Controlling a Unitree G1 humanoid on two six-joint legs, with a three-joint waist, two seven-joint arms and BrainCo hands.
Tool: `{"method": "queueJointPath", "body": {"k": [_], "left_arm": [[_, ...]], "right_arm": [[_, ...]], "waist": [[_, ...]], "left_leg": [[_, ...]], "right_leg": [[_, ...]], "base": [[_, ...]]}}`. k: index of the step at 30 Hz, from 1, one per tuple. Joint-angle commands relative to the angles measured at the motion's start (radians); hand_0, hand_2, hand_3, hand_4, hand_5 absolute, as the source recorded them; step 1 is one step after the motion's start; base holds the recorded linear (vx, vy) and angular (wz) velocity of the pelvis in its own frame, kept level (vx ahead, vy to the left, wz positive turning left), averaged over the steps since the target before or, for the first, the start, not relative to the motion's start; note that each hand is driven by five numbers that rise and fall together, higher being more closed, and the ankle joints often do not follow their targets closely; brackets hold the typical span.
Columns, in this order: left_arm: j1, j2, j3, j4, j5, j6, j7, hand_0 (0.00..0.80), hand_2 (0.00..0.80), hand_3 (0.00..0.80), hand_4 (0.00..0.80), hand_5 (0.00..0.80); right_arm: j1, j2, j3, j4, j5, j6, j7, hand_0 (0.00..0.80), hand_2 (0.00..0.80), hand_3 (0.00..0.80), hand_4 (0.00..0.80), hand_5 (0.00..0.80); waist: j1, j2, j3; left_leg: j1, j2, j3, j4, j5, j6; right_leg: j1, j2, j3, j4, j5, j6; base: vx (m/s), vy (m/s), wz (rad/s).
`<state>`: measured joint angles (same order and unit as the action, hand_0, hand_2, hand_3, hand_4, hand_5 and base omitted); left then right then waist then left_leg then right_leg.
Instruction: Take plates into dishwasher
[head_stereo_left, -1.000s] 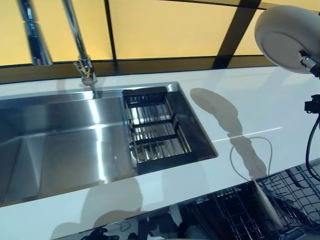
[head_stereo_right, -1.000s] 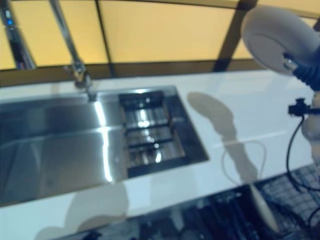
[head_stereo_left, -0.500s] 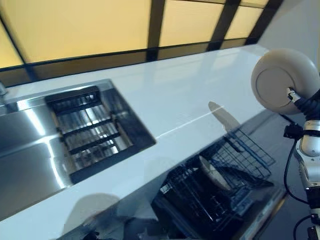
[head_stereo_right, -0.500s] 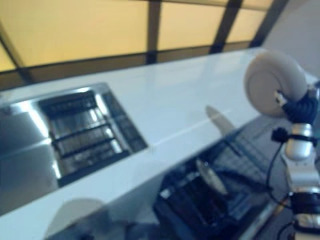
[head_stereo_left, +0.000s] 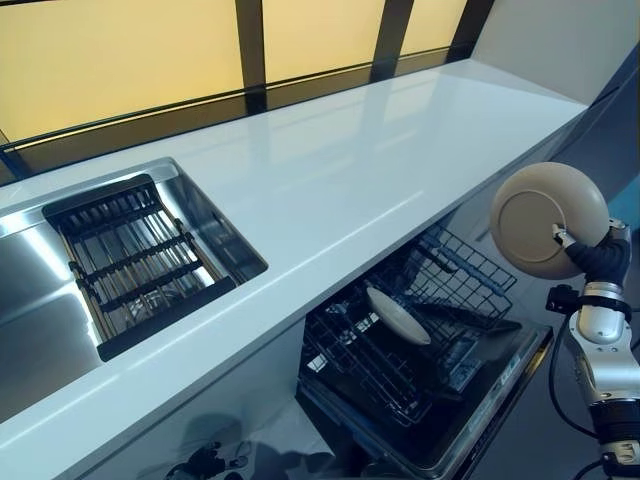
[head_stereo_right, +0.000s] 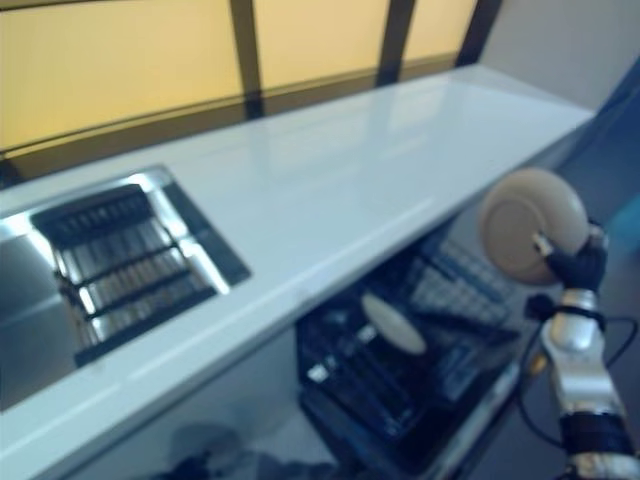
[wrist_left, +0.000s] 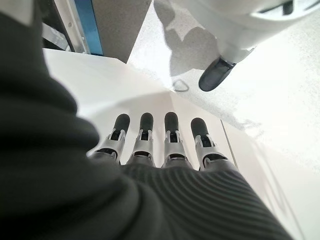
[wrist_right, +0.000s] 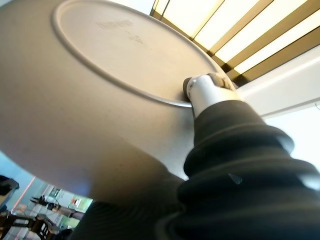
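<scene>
Plate lowered; right hand fingers hidden.

Right hand mostly hidden behind the beige plate; only its thumb shows on the underside, so the fingers can't be read. Sink cut off by the picture edge. Dishwasher rack back partly under the tabletop; contents past the one plate probably too dark to tell.
</scene>
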<state>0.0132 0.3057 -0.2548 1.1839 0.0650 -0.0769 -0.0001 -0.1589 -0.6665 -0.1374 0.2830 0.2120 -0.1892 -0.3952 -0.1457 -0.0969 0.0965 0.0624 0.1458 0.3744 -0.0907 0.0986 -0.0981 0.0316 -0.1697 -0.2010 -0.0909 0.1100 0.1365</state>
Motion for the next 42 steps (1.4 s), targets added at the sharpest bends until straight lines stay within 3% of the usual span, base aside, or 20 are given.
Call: {"method": "queueJointPath", "body": {"k": [1, 17, 31, 42], "left_arm": [[-0.051, -0.015, -0.019, 0.033, 0.039, -0.034, 0.004, 0.000, 0.000, 0.000, 0.000, 0.000], [-0.069, -0.027, -0.049, 0.025, 0.040, -0.021, -0.004, 0.000, 0.000, 0.000, 0.000, 0.000], [-0.097, -0.005, -0.082, 0.000, 0.022, -0.022, -0.010, 0.000, 0.000, 0.000, 0.000, 0.000], [-0.121, -0.005, -0.099, -0.018, -0.012, -0.033, -0.010, 0.000, 0.000, 0.000, 0.000, 0.000]], "right_arm": [[-0.080, -0.017, -0.009, 0.000, -0.046, -0.016, 0.010, 0.800, 0.800, 0.800, 0.800, 0.800], [-0.130, -0.022, 0.111, 0.139, -0.184, 0.050, 0.058, 0.800, 0.800, 0.800, 0.800, 0.800], [-0.193, -0.079, 0.189, 0.296, -0.265, 0.127, 0.011, 0.800, 0.800, 0.800, 0.800, 0.800], [-0.223, -0.105, 0.211, 0.332, -0.309, 0.150, -0.014, 0.800, 0.800, 0.800, 0.800, 0.800]], "waist": [[0.033, 0.040, 0.002], [0.039, 0.080, 0.011], [0.052, 0.108, 0.057], [0.051, 0.133, 0.100]], "left_leg": [[0.051, -0.005, 0.001, 0.004, -0.092, 0.039], [0.035, 0.004, -0.043, 0.014, -0.078, 0.008], [-0.007, 0.009, -0.081, 0.016, -0.057, -0.006], [-0.039, 0.018, -0.106, 0.026, -0.040, -0.016]], "right_leg": [[0.019, 0.057, -0.017, 0.027, -0.071, -0.014], [0.013, 0.060, -0.022, 0.021, -0.083, -0.039], [-0.025, 0.049, -0.033, 0.063, -0.101, -0.048], [-0.055, 0.047, -0.029, 0.108, -0.127, -0.062]], "base": [[0.037, -0.109, 0.02], [0.021, -0.051, 0.04], [-0.005, -0.040, 0.10], [-0.014, -0.054, 0.06]]}}
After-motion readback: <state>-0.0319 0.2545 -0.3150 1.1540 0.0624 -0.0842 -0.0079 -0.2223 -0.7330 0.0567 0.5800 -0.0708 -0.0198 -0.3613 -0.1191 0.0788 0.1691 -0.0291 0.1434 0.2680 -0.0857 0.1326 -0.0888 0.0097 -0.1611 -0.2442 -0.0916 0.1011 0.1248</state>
